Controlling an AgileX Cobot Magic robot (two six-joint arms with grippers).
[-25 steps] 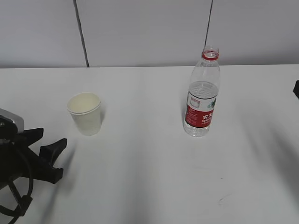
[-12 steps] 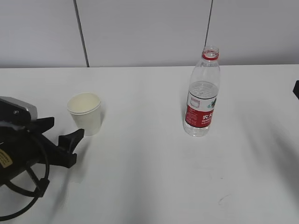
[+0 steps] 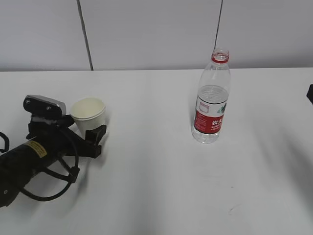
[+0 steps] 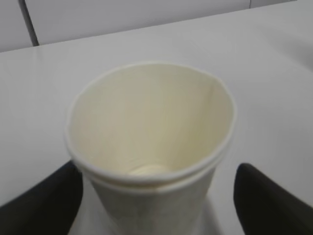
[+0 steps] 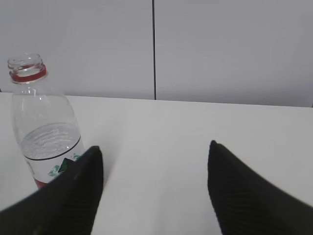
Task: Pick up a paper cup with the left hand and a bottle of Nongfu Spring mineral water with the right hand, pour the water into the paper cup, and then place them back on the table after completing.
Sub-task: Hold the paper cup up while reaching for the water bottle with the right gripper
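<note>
Cup (image 4: 146,147) empty, bottle (image 3: 212,98) part-filled, uncapped

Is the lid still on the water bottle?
No, it's open. The bottle stands upright on the table with its mouth bare above the red neck ring, in both the exterior and right wrist views.

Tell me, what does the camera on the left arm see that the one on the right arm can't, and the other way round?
Only the left wrist view shows the paper cup, seen close up from above, standing between the open fingers of the left hand. Only the right wrist view shows the uncapped bottle, partly filled with water, left of the open right hand and not between its fingers. Both show the white table and the grey panelled wall behind.
</note>
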